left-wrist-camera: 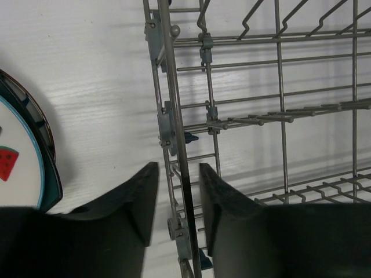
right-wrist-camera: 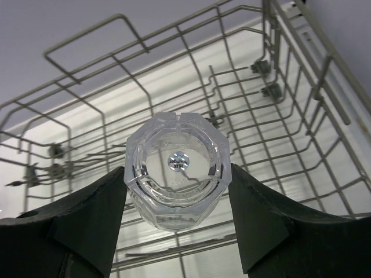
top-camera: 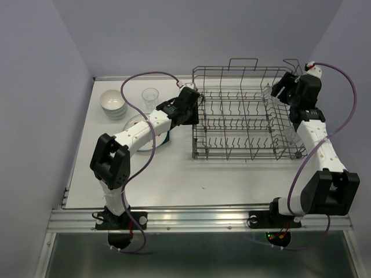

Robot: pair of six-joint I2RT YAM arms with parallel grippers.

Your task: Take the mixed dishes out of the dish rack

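The grey wire dish rack [top-camera: 243,116] stands on the right half of the table. My left gripper [top-camera: 194,113] is at its left rim. In the left wrist view the gripper [left-wrist-camera: 177,171] is open, with one finger on each side of the rack's rim wire [left-wrist-camera: 174,104]. My right gripper [top-camera: 279,92] is over the rack's back right corner. In the right wrist view it [right-wrist-camera: 177,174] is shut on a clear glass tumbler [right-wrist-camera: 174,174], whose base faces the camera. The watermelon plate [left-wrist-camera: 11,168] lies on the teal plate [left-wrist-camera: 49,174] left of the rack.
A stack of white bowls [top-camera: 113,104] and a clear glass tumbler [top-camera: 151,97] stand on the table at the back left. The two plates [top-camera: 139,130] lie partly under my left arm. Another clear glass [top-camera: 290,136] seems to stand in the rack's right side. Walls close the table's left, back and right.
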